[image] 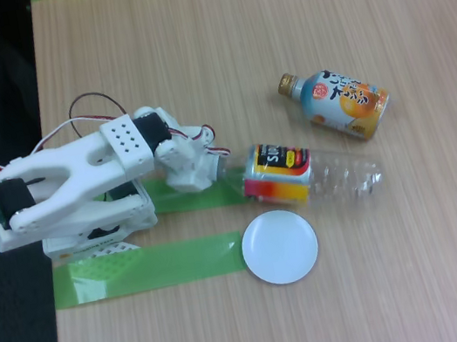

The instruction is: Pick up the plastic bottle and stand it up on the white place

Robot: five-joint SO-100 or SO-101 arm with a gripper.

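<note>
At fingers: plastic bottle neck, lying sideways.

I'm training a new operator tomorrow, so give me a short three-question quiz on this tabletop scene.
1. True or false: the clear bottle stands upright on the white disc.
2. Which end of the clear bottle does the gripper meet? A) cap end B) base end
3. What colour is the cap of the blue-and-orange bottle?

Key: 1. False: it lies on its side on the table, above the disc in the fixed view. 2. A. 3. Gold.
</note>
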